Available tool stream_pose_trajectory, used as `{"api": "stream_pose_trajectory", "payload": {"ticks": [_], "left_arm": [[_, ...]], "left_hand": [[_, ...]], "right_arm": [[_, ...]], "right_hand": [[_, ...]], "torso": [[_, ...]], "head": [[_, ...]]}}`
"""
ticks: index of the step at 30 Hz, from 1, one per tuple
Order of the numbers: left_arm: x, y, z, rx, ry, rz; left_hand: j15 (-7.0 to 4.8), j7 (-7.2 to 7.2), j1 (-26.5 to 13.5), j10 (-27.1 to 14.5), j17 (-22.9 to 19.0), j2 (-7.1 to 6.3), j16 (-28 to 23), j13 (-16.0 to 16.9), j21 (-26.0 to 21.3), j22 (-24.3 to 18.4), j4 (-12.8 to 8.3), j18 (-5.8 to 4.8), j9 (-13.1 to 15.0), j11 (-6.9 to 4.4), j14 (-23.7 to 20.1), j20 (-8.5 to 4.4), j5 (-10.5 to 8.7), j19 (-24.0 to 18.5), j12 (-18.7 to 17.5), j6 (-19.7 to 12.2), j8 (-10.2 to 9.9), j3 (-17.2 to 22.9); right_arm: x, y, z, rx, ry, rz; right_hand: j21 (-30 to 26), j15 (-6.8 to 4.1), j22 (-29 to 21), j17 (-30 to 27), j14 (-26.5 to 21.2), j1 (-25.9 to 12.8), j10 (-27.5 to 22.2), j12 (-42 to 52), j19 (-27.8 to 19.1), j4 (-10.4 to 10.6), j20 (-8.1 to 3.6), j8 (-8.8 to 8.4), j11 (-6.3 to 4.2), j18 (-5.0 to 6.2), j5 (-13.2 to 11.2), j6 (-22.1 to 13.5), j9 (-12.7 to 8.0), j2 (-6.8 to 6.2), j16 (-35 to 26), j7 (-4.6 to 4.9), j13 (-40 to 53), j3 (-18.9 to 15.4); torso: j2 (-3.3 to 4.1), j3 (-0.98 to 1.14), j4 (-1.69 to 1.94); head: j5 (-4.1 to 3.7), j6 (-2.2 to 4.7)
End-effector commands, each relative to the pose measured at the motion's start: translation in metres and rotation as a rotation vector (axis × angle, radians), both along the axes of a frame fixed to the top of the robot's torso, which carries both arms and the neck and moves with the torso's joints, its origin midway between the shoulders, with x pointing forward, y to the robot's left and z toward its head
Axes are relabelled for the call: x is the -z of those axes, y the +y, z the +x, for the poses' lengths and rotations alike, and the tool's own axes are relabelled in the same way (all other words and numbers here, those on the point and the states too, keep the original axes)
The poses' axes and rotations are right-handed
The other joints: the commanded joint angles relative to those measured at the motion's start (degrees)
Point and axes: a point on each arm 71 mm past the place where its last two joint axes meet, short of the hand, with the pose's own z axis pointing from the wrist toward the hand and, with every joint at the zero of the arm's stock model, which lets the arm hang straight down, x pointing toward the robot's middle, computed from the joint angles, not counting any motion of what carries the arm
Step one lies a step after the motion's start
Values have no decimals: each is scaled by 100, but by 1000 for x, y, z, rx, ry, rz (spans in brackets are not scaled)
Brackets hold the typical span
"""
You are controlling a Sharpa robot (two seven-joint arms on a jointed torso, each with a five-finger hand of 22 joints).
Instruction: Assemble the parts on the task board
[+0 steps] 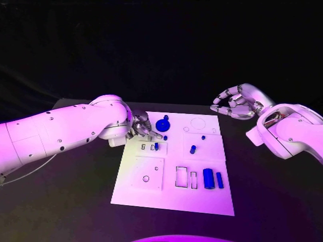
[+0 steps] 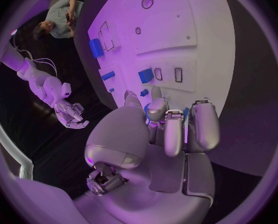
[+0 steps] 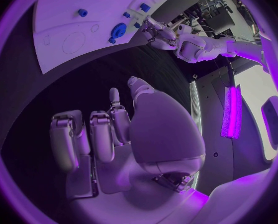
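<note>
A: Head view first. Where's the task board (image 1: 177,189)?

B: Centre of the black table (image 1: 278,201), white plate. Blue parts on it: a round gear-like piece (image 1: 162,125) at abt 11 o'clock of the board, a small peg (image 1: 166,117) just past it, a small pin (image 1: 193,148) near centre, and a thick cylinder (image 1: 208,178) w/ a thinner one (image 1: 220,180) just beside it at abt 4 o'clock.

A: Hands?

B: Left hand (image 1: 142,126) sits over the board's 10 o'clock edge, fingers curled down near the gear piece. Can't tell if it's gripping anything. Right hand (image 1: 235,103) hangs off the board at abt 1 o'clock, fingers curled in, nothing in them.

A: Left wrist view?

B: Left hand (image 2: 170,129) w/ fingers bent over the board (image 2: 188,25). A blue block (image 2: 145,75) lies just ahead of the fingertips, a smaller blue bit (image 2: 144,92) nearer. Grip still unclear. The right hand (image 2: 71,115) shows well apart, over dark table.

A: Right wrist view?

B: Right hand (image 3: 108,134), fingers folded toward the palm, empty, over bare table. The board (image 3: 64,40) lies beyond, gear piece (image 3: 119,31) near its edge, left hand (image 3: 158,35) just beside it.
</note>
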Motion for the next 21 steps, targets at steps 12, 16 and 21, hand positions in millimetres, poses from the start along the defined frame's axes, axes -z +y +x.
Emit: {"api": "stream_pose_trajectory", "payload": {"ticks": [12,16,21], "left_arm": [[5,-13,-1,40,40,34],[6,-14,0,44,45,38],[7,-13,1,44,52,45]], "left_hand": [[-37,9,77,-89,1394,15,54,-69,51,57,4,-91,34,-8,572,-14,7,66,-72,-86,30,-22],[-35,11,99,-94,1407,-9,62,-68,54,61,7,-91,49,-6,576,-13,8,65,-73,-97,33,-2],[-39,10,-136,-109,1411,-506,65,-56,90,112,53,-93,201,19,576,1,-2,52,-76,-151,22,1105]], "right_arm": [[1,1,1,-3,14,-17],[2,1,1,-3,15,-18],[2,1,1,-3,16,-19]], "right_hand": [[-33,-46,1406,1040,497,-10,-1,-17,501,-5,-52,42,-31,-41,61,-60,13,-30,-28,11,396,35],[-37,-45,1403,1039,497,-18,1,-15,498,-3,-52,43,-30,-40,75,-68,16,-31,-29,12,398,37],[-35,-45,1405,1038,497,-22,-1,-17,500,-2,-52,43,-29,-41,82,-72,17,-30,-30,13,396,38]], "torso": [[3,4,-1],[3,5,-1],[3,4,-5]], "head": [[17,-5],[23,-4],[33,-7]]}}
